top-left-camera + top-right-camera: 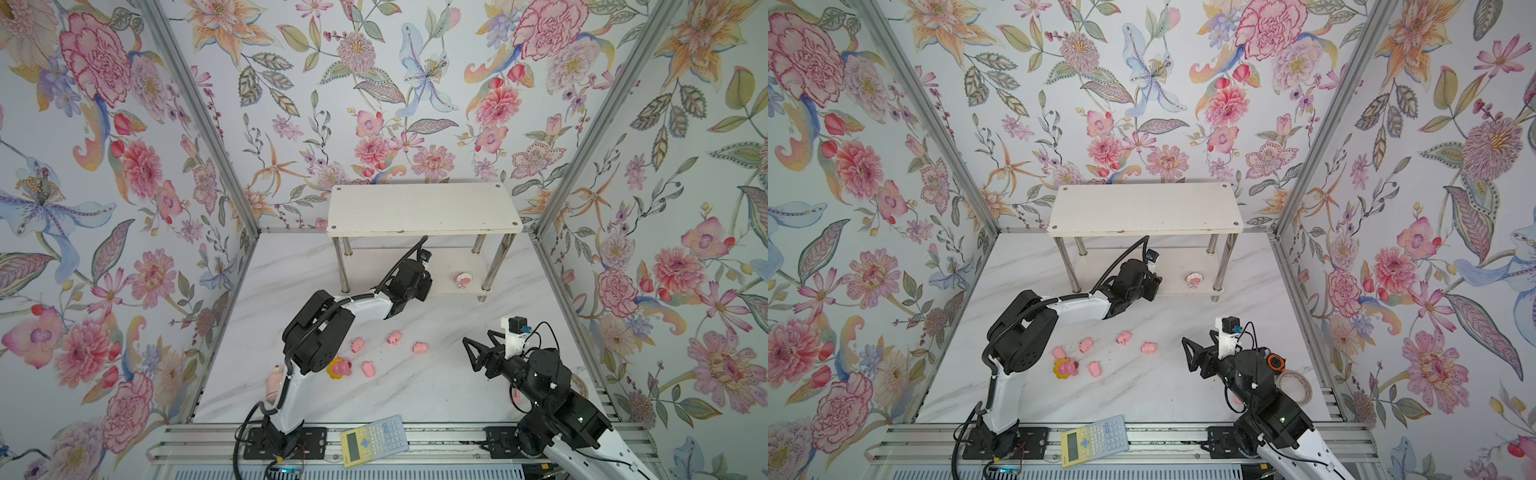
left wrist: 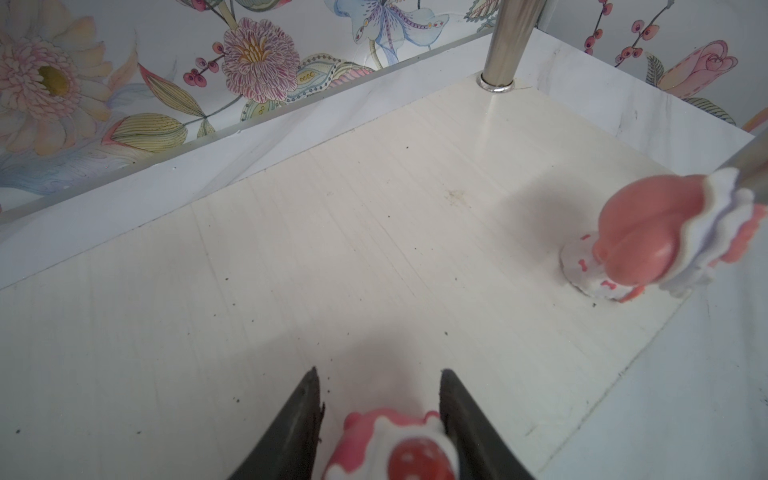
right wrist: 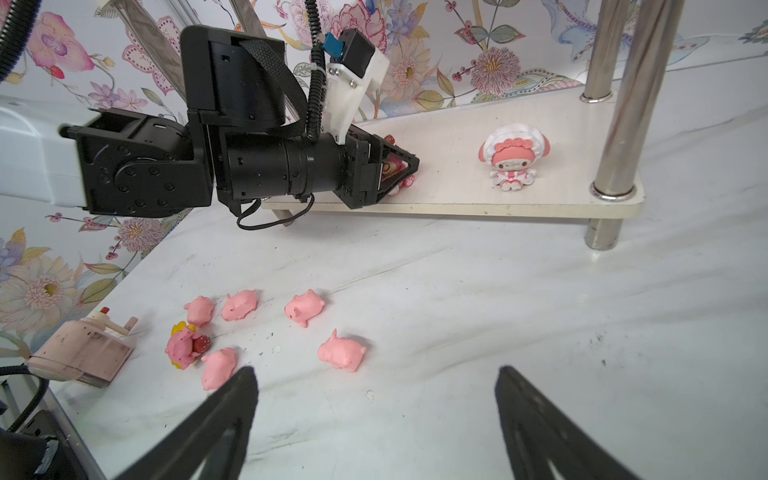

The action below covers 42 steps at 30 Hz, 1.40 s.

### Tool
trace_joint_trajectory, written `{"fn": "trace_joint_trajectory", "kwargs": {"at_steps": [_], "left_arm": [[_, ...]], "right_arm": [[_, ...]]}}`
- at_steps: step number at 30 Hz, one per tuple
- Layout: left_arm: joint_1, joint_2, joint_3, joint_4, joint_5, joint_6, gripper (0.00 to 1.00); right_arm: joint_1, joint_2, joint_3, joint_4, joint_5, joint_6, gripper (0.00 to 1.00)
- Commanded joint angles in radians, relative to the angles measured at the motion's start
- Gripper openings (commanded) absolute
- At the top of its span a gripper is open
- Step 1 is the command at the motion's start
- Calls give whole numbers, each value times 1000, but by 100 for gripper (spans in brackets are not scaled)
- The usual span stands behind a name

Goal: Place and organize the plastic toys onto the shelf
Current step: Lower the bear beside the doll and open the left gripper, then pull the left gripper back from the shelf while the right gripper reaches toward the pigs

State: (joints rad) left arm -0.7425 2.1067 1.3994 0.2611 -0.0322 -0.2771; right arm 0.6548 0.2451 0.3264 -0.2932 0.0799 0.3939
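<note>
My right gripper: jaws wide, empty, above bare table in front of shelf. Five pigs plus one maned toy loose before shelf's left half; open room before right half. My left gripper at lower tier's front edge, jaws parted around one bear, one finger clear of it. One round toy upright on lower tier, near right front leg.

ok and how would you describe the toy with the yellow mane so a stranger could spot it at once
Start at the white shelf at the back of the marble table; in front of it lies a loose cluster of small pink pigs. At that cluster's near left corner in both top views sits the yellow-maned toy. It alone has yellow; the pigs are plain pink.
</note>
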Motion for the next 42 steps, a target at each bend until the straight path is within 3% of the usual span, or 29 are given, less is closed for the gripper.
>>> {"fn": "trace_joint_trajectory", "kwargs": {"at_steps": [1, 4, 6, 12, 22, 28, 36, 39, 42], "left_arm": [[16, -25, -4, -18, -6, -13, 53], [16, -32, -1, -23, -6, -13, 58], [17, -47, 0, -27, 1, -17, 68], [10, -144, -56, -7, 13, -28, 77], [-20, -355, -247, 49, 0, -40, 82], [-45, -464, -391, 87, -5, -75, 81], [-65, -746, -665, 126, -66, -139, 75], [-67, -889, -763, 78, -135, -160, 66], [-65, -1011, -833, 2, -240, -182, 60]], "right_arm": [[6, 3, 30, -10, 7, 3, 91], [6, 3, 31, -9, 6, 4, 91], [6, 3, 32, -9, 5, 3, 91], [8, 16, 44, -20, 0, 5, 91], [59, 39, 74, -49, 36, 24, 92], [156, 97, 71, -13, 92, 51, 91], [449, 406, 115, 142, 256, 11, 87], [568, 596, 170, 232, 315, -60, 84], [639, 791, 251, 304, 288, -161, 80]]}}
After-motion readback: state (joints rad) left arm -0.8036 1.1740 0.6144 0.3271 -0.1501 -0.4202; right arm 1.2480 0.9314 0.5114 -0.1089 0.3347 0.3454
